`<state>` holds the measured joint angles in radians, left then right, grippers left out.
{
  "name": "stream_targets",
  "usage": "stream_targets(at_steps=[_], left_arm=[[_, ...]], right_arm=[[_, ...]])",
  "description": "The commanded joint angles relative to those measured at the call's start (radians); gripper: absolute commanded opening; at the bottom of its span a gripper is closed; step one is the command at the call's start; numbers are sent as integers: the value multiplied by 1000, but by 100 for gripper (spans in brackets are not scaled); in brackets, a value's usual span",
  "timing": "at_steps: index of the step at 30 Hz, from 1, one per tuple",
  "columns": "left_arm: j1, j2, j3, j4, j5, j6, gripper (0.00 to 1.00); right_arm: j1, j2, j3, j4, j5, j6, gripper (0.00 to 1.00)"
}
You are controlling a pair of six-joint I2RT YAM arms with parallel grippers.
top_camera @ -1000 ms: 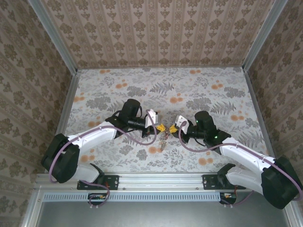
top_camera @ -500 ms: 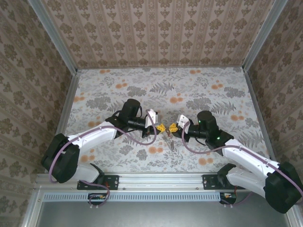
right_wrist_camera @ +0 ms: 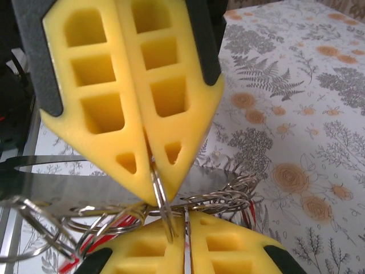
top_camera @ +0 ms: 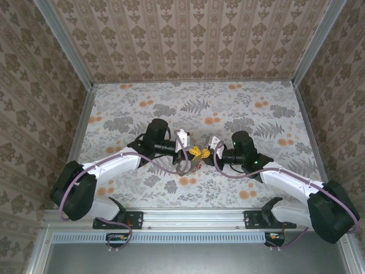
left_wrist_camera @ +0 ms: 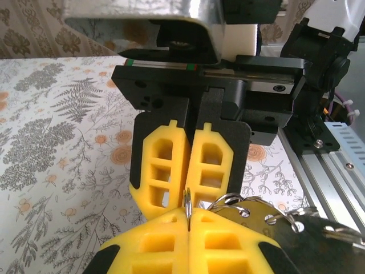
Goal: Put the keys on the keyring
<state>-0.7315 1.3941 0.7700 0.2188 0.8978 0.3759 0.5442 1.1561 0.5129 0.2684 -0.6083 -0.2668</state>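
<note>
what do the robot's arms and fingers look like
The left arm and right arm are white shells with black joints and bases, each trailed by a purple cable. The fingers are yellow blocks with rectangular cut-outs, backed by black plates.

**Two grippers meet tip to tip over floral table**

The left gripper and the right gripper face each other, their yellow fingertips touching or all but touching. A small bunch of keys, a metallic tangle too small to sort out from above, sits right at the fingertips on their near side. The floral-patterned table stretches away beyond the fingers to patterned walls. A purple cable trails back from the left fingers along the white left arm. The right arm slants away from its fingers toward the metal rail at the near edge.
</note>
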Motion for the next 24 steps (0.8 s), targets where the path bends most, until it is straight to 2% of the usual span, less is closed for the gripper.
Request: stream_targets(at_steps=[1, 5, 7, 13, 15, 24], left_arm=[[-8, 8, -18, 88, 49, -41, 0], [-6, 8, -33, 100, 24, -52, 0], [-5, 4, -38, 87, -3, -45, 0], [-2, -25, -30, -44, -103, 35, 0], [7, -38, -35, -73, -128, 51, 0], [19, -95, 15, -294, -246, 175, 0]], right_arm=[[11, -7, -10, 137, -23, 63, 11], [11, -38, -14, 112, -3, 56, 12], [11, -55, -14, 75, 55, 44, 12], [13, -121, -21, -77, 216, -35, 15], [12, -147, -28, -101, 250, -47, 20], [10, -237, -70, -102, 390, -31, 30]])
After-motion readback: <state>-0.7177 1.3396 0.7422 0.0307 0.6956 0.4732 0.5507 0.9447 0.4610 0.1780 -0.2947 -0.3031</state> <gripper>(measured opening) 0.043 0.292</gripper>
